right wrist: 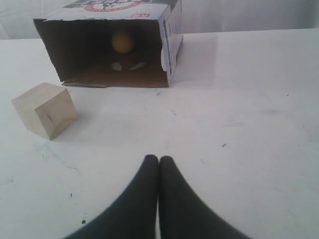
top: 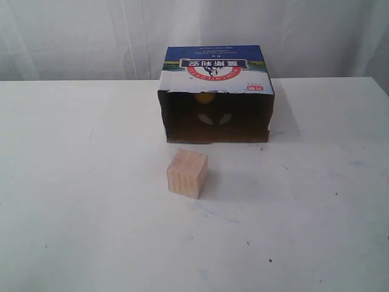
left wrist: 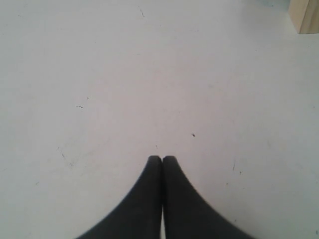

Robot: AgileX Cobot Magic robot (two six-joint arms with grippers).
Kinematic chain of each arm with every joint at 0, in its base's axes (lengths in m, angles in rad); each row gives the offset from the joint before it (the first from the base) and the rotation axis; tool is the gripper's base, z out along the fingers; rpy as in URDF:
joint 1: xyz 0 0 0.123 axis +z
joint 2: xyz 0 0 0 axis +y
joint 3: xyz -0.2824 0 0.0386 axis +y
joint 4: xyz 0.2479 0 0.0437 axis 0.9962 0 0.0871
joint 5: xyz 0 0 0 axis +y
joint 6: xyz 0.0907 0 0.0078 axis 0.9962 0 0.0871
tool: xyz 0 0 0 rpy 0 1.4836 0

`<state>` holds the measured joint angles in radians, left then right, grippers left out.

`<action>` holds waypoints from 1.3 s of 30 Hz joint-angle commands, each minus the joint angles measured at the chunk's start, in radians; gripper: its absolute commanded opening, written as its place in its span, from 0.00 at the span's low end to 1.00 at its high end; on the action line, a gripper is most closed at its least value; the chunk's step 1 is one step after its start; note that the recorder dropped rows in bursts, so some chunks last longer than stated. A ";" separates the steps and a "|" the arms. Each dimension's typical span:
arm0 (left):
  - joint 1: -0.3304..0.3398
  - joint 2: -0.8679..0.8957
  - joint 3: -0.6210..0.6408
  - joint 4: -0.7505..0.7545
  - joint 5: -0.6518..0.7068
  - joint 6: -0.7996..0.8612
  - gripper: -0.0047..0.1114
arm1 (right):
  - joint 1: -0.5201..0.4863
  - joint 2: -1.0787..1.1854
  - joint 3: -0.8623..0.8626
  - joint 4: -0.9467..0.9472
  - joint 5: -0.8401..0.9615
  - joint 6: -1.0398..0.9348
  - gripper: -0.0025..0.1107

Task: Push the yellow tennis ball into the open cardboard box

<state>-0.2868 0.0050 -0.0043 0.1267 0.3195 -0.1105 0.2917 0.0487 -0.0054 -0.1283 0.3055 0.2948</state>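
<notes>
**Task status.** The yellow tennis ball (right wrist: 122,42) sits inside the open cardboard box (top: 216,68), deep in the dark interior and apparently near the back wall. No part of it lies outside the opening. Judgement: the push is effectively done, and no further contact with the ball looks necessary. At most, the arms need to keep clear of the box.

**Ball.** It is small, round and yellow-orange, dimmed by the shadow of the box. The surface texture is too dark to make out. In the exterior view it shows only as a yellow patch just under the torn upper edge of the opening. Two pale patches sit below it on the inner wall; I cannot tell what they are.

**Box.** It lies with its opening facing the cameras and its blue-and-white printed panel with the red banner uppermost, resting on the white surface (top: 91,213).

**Other.** A wooden cube (top: 187,173) stands in front of the left part of the opening. It is apart from the box and touches nothing else.

**End effectors.**
- The left end effector (left wrist: 162,159) has its fingers pressed together and holds nothing. It is over bare surface, with only a corner of the cube at the edge of its view.
- The right end effector (right wrist: 158,159) also has its fingers together and is empty. It points toward the box opening, well short of it.
- Neither arm appears in the exterior view.
</notes>
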 commanded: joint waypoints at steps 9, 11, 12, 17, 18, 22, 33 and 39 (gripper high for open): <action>-0.005 -0.005 0.004 0.002 0.016 0.004 0.04 | -0.004 -0.049 0.005 0.001 0.034 -0.002 0.02; -0.005 -0.005 0.004 0.002 0.016 0.004 0.04 | -0.004 -0.049 0.005 0.001 0.034 -0.002 0.02; -0.005 -0.005 0.004 0.002 0.016 0.004 0.04 | -0.004 -0.049 0.005 0.001 0.034 -0.002 0.02; -0.005 -0.005 0.004 0.002 0.016 0.004 0.04 | -0.004 -0.049 0.005 0.001 0.034 -0.002 0.02; -0.005 -0.005 0.004 0.002 0.016 0.004 0.04 | -0.004 -0.049 0.005 0.001 0.034 -0.002 0.02; -0.005 -0.005 0.004 0.002 0.016 0.004 0.04 | -0.004 -0.049 0.005 0.001 0.034 -0.002 0.02; -0.005 -0.005 0.004 0.002 0.016 0.004 0.04 | -0.004 -0.049 0.005 0.001 0.039 -0.005 0.02; -0.005 -0.005 0.004 0.002 0.016 0.004 0.04 | -0.004 -0.049 0.005 -0.003 -0.005 -0.158 0.02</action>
<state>-0.2868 0.0050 -0.0043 0.1267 0.3195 -0.1086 0.2917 0.0055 -0.0054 -0.1283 0.3356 0.1832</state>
